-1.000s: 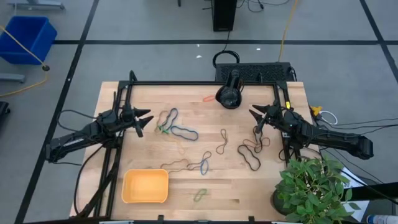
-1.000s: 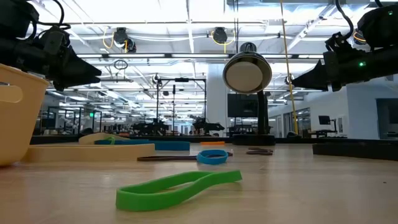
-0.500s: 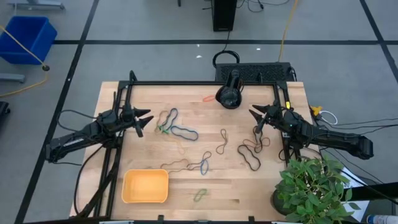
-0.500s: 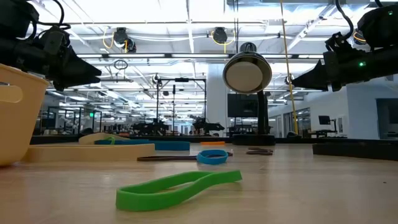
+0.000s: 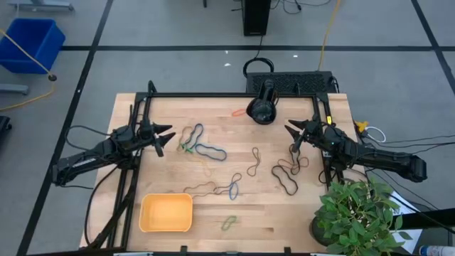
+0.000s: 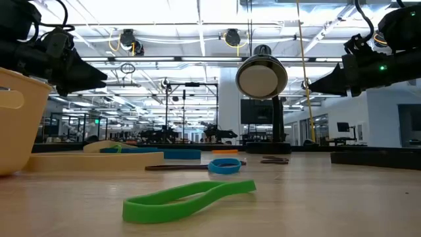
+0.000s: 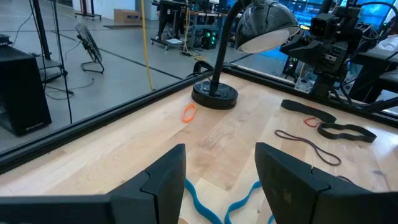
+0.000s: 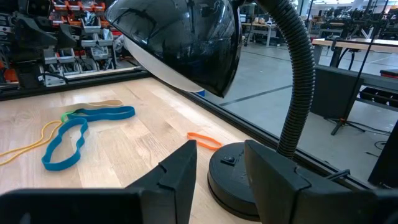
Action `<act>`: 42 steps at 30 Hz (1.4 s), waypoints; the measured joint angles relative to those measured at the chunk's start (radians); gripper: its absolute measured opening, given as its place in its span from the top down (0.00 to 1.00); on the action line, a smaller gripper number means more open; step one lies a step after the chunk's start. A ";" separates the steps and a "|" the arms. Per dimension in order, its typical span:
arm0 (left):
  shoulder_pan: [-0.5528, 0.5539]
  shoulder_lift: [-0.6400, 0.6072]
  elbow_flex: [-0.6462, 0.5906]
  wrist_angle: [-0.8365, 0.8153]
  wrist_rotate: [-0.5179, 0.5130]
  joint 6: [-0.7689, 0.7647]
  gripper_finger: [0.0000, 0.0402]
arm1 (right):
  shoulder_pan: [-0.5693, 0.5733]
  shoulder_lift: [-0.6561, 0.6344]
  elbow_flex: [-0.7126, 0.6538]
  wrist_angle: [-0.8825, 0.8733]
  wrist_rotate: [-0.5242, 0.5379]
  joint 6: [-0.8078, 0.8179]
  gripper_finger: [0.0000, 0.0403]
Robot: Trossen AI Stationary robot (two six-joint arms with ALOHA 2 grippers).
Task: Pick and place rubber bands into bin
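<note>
An orange-yellow bin (image 5: 166,212), a green rubber band (image 6: 189,199), a black lamp (image 5: 262,107), pale wood table (image 5: 284,213).

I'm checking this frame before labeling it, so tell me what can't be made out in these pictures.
- Bin: low view, cut by the left edge; inside hidden by its wall.
- Rubber bands: high view, too thin where they overlap to count.
- Plant pot: high view, mostly covered by its leaves.
- Left gripper and right gripper: wrist views, fingertips cut off by the bottom edge.
</note>
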 joint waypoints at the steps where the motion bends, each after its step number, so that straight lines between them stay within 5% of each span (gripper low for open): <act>1: 0.000 0.000 0.000 0.000 0.000 0.000 0.50 | 0.000 0.000 0.000 0.000 0.000 0.000 0.68; 37: 0.000 0.001 -0.001 0.014 0.000 0.005 0.50 | -0.001 0.000 0.000 0.029 0.001 0.049 0.68; 42: 0.000 0.086 0.023 0.036 -0.032 -0.039 0.50 | -0.001 0.000 0.000 0.029 0.001 0.055 0.68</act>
